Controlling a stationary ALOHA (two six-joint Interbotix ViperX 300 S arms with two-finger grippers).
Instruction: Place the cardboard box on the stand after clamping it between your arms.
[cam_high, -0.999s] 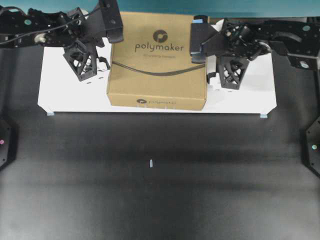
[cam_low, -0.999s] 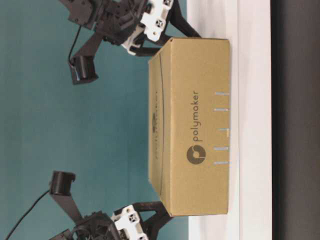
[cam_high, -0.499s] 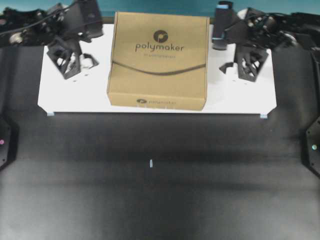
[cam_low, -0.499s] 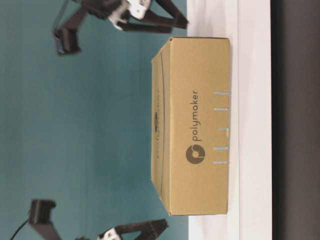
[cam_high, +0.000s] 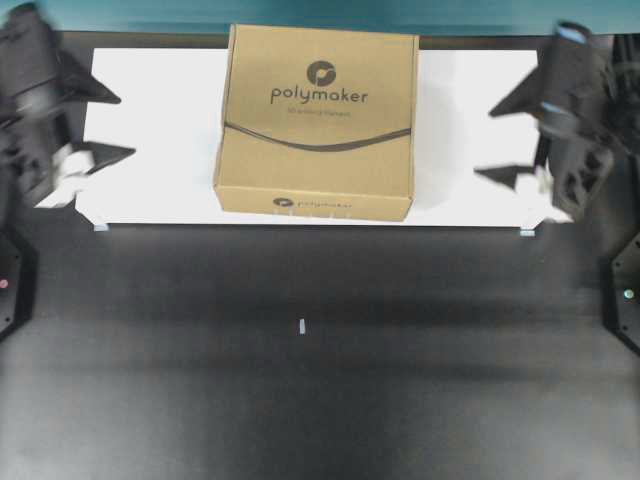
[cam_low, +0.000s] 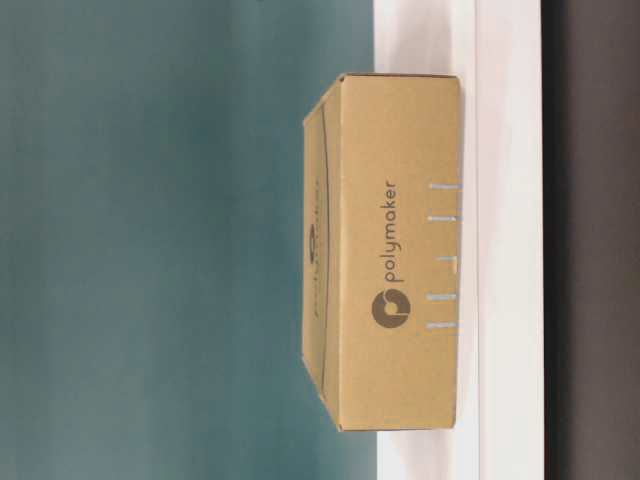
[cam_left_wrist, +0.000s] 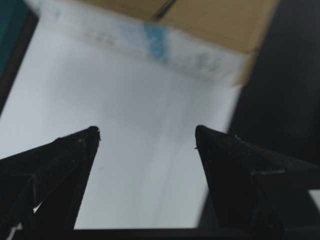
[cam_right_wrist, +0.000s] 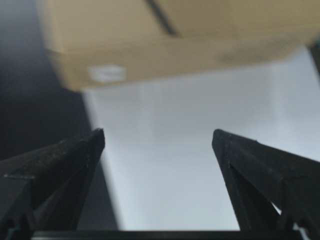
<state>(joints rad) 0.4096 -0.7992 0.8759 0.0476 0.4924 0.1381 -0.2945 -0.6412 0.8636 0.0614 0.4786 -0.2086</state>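
Both pincers are standing wide open and gripping nothing: the left gripper (cam_high: 95, 125) at nine o'clock of the cardboard box (cam_high: 316, 120), the right gripper (cam_high: 505, 140) at three o'clock, each well apart from it. That box is sitting flat on the stand (cam_high: 150, 140), near its middle, its six o'clock face almost flush with the platform's edge. Little seems left to spoil, though a stray sweep of either arm could be nudging the box over that near edge onto the black tabletop (cam_high: 300, 380).
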